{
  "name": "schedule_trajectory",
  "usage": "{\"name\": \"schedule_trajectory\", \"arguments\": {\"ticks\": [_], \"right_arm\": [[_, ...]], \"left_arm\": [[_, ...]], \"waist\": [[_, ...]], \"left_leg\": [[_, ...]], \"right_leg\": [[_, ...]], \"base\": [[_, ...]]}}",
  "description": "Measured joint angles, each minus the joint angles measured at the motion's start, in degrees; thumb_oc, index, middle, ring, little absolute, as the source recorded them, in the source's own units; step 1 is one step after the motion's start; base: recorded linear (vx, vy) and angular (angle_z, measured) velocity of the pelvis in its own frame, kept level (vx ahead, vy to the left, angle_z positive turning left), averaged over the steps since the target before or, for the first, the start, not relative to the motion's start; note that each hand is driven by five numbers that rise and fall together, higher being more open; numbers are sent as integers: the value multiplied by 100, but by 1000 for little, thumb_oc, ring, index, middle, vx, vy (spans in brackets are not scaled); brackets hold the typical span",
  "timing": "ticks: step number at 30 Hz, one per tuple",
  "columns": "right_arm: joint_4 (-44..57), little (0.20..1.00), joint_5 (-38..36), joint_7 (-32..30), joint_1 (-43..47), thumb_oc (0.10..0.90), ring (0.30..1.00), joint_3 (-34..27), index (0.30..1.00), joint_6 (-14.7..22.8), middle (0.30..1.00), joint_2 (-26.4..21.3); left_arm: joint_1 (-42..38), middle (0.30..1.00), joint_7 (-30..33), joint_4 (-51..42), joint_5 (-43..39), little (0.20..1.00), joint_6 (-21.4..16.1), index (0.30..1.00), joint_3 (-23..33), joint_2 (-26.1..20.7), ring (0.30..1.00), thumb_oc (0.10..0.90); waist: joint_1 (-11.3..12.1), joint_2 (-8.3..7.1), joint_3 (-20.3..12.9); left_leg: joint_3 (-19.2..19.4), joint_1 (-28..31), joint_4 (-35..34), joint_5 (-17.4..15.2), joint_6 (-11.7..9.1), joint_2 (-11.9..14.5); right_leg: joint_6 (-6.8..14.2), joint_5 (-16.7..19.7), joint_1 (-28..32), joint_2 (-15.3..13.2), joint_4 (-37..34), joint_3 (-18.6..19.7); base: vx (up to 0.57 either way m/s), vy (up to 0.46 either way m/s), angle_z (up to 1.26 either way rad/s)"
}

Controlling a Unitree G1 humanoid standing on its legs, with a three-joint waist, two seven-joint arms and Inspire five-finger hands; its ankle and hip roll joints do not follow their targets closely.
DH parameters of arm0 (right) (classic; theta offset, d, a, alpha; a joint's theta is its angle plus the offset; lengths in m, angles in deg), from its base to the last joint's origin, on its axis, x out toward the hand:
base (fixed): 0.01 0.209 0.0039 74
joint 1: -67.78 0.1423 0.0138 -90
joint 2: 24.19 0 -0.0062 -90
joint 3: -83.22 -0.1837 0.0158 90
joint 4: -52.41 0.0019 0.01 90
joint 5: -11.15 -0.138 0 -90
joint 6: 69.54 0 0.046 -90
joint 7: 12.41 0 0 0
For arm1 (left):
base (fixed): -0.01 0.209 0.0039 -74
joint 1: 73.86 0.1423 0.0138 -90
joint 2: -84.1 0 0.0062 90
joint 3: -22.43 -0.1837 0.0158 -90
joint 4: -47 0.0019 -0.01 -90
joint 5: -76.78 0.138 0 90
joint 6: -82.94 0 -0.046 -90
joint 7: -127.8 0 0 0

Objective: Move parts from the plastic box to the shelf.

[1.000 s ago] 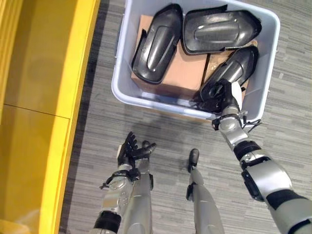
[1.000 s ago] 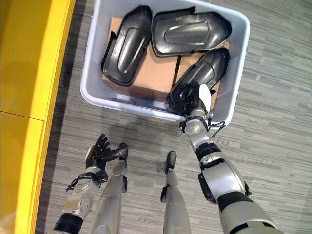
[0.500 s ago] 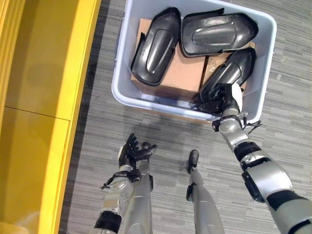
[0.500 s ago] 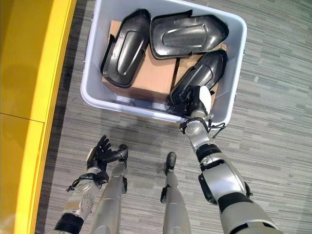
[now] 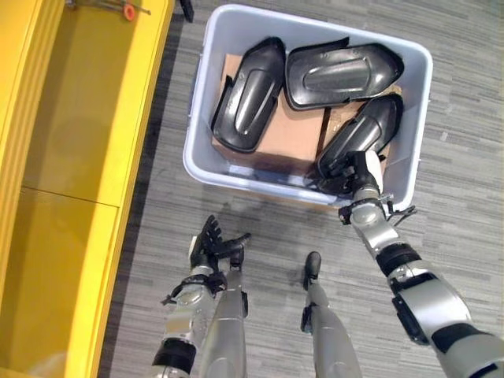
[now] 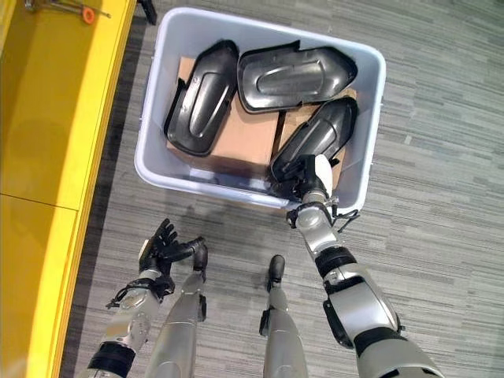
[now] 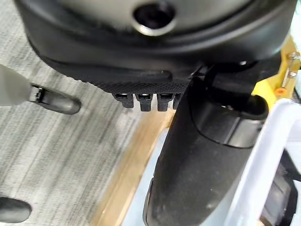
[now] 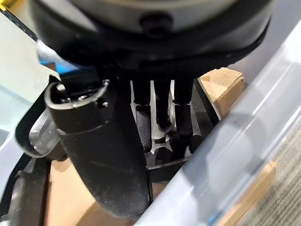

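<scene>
A pale plastic box [image 5: 260, 175] stands on the floor with three black moulded parts lying on cardboard inside it: one at the left [image 5: 248, 94], one across the back [image 5: 342, 72], one at the right [image 5: 366, 130]. My right hand [image 5: 358, 169] reaches over the box's near right corner onto the near end of the right part. Its fingers [image 8: 160, 108] lie fairly straight on the part's ribbed inside [image 8: 164, 150], with the thumb standing apart. My left hand [image 5: 213, 246] hangs open low over the floor, short of the box, holding nothing.
A long yellow shelf [image 5: 79, 157] runs along the left side, close to the box's left wall. Small tools with an orange piece [image 5: 126, 9] lie at its far end. Grey striped carpet [image 5: 457, 197] surrounds the box.
The whole view has shifted, so the camera moved and more of the box's far side and the shelf's end shows. My right hand stays on the same part; the left hand is unchanged.
</scene>
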Motion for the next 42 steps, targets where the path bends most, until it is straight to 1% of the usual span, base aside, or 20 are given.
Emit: {"name": "schedule_trajectory", "arguments": {"ticks": [1, 4, 6, 9, 14, 16, 17, 21, 27, 32, 38, 42], "right_arm": [[177, 300, 51, 52, -120, 400, 300, -8, 300, -61, 300, 0], [366, 300, 464, 77, -187, 400, 300, 7, 300, -46, 300, 0], [358, 300, 620, 83, -189, 400, 300, 5, 300, -84, 300, -29], [424, 300, 793, 88, -301, 400, 300, 4, 300, -91, 300, -55], [864, 300, 904, 101, -672, 400, 300, -12, 300, -115, 300, -161], [1081, 300, 1074, 99, -871, 400, 300, -125, 300, -112, 300, -184], [1081, 300, 1109, 99, -890, 400, 300, -153, 300, -113, 300, -186], [1118, 300, 1131, 101, -932, 400, 300, -222, 300, -108, 300, -190], [1493, 300, 1305, 101, -1220, 400, 300, -366, 300, -50, 300, -199], [1788, 300, 1352, 102, -1453, 400, 300, -528, 300, -50, 300, -206], [2102, 300, 1572, 102, -1504, 400, 300, -615, 300, -46, 300, -283], [2172, 300, 1575, 102, -1508, 400, 300, -704, 300, -45, 300, -289]], "left_arm": [[-34, 1000, -1, 0, 4, 1000, 0, 1000, 7, -4, 1000, 900], [-83, 1000, -1, 2, 52, 1000, 2, 1000, 48, -5, 1000, 900], [-78, 1000, -2, 11, 192, 1000, 4, 1000, 47, -13, 1000, 900], [-64, 1000, -4, 143, 220, 1000, 19, 1000, 57, -59, 1000, 900], [32, 1000, -9, 227, 230, 1000, 55, 1000, 188, -62, 1000, 900], [45, 1000, -10, 227, 232, 1000, 77, 1000, 219, -73, 1000, 900], [50, 1000, -11, 231, 233, 1000, 86, 1000, 219, -75, 1000, 900], [60, 1000, -12, 243, 277, 1000, 87, 1000, 212, -69, 1000, 900], [187, 1000, -13, 364, 290, 1000, 105, 1000, 203, -60, 1000, 900], [206, 1000, -15, 378, 409, 1000, 106, 1000, 204, -48, 1000, 900], [206, 1000, -18, 378, 443, 1000, 107, 1000, 212, -38, 1000, 900], [239, 1000, -23, 383, 444, 1000, 107, 1000, 216, -29, 1000, 900]], "waist": [[-17, -1, 67], [-16, -9, 289], [0, -13, 291], [21, -40, 366], [0, -93, 409], [-2, -116, 424], [-8, -116, 424], [-22, -116, 427], [-110, -98, 462], [-110, -79, 473], [-122, -78, 473], [-123, -77, 472]], "left_leg": [[22, 146, -83, 12, -1, -1], [65, 469, -192, 29, -4, 1], [73, 586, -345, 74, -50, -9], [124, 883, -452, 102, -43, -6], [154, 1297, -581, 119, -33, -9], [159, 1476, -656, 155, -33, -21], [158, 1521, -680, 174, -36, -22], [159, 1593, -679, 196, -35, -16], [162, 1922, -774, 192, -41, -13], [163, 2091, -778, 149, -67, 1], [161, 2132, -778, 139, -67, 4], [161, 2230, -778, 122, -68, 3]], "right_leg": [[-27, -20, 96, -3, 0, 5], [-34, -25, 357, -9, -1, 4], [-75, -54, 407, -13, 0, 10], [-71, -52, 640, -17, -1, 13], [-70, -56, 971, -25, -2, 18], [-42, -115, 1124, -40, -4, 26], [-48, -156, 1157, -42, -5, 30], [46, -209, 1230, -36, -6, 48], [121, -261, 1519, -41, -7, 47], [138, -270, 1685, -30, -7, 42], [143, -276, 1725, -26, -6, 51], [137, -303, 1824, -29, -7, 50]], "base": [[0, 0, 0], [-1, 8, -1], [0, 0, 0], [-2, 8, -1], [-31, 17, -3], [-3, 6, 2], [-7, 15, 4], [0, 0, 0], [0, 0, 0], [0, 0, 0], [2, -3, -1], [0, 0, 0]]}}
